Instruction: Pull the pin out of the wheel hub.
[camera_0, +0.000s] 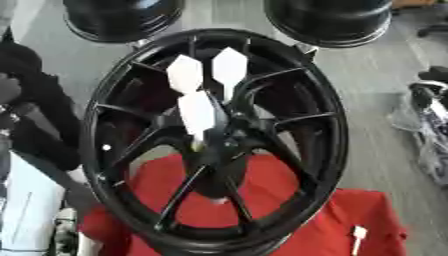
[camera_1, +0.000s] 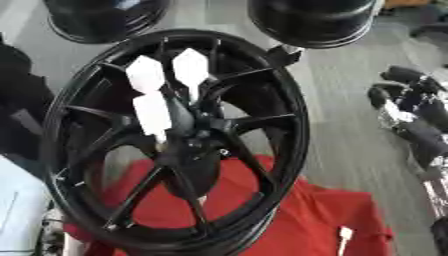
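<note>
Right hand (camera_1: 411, 107) sits off to the side, fingers' state unclear, well apart from the wheel (camera_0: 214, 140) on the red cloth (camera_0: 289, 220). Three white pins (camera_0: 197, 112) stand in the hub, one more already out on the cloth.

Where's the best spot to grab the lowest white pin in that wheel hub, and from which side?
Probably pinch the lowest white pin across its broad flat head, coming from the hub's open front; that head stands clear of the spokes.
</note>
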